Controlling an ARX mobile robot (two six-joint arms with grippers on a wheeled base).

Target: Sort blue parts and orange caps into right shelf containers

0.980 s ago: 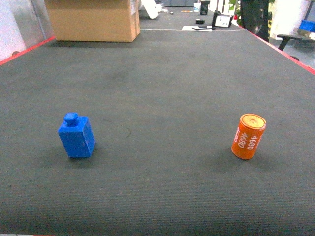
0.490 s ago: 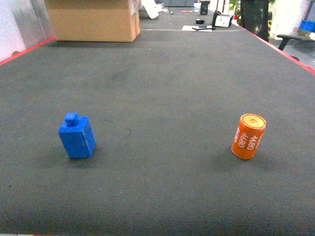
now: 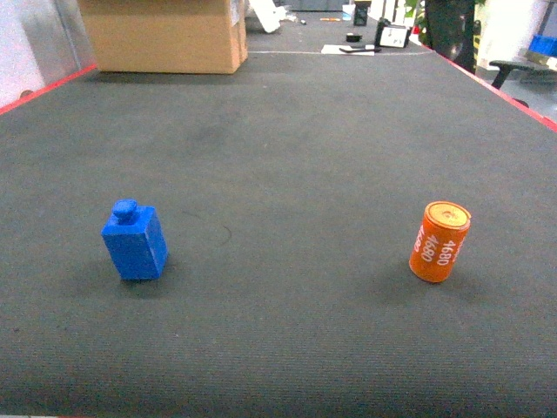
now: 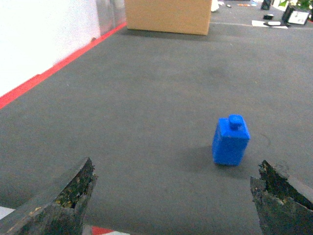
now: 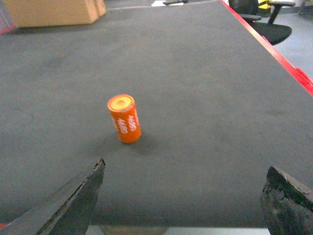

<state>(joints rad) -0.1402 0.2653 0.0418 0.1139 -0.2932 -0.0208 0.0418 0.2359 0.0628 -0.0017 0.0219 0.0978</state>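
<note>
Left gripper (image 4: 173,205) is spread wide open, holding nothing, with the blue part (image 4: 231,140) standing upright just ahead of it on the dark mat (image 3: 287,157). Right gripper (image 5: 183,205) is spread wide too, the orange cap (image 5: 124,119) upright ahead of it, well right of the blue part, cardboard box (image 3: 164,35) far behind

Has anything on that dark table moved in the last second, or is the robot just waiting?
Nothing has visibly changed. The blue part and the orange cap stand on the table where they stood before, both untouched. Both wrist views show open fingers well short of them.
</note>
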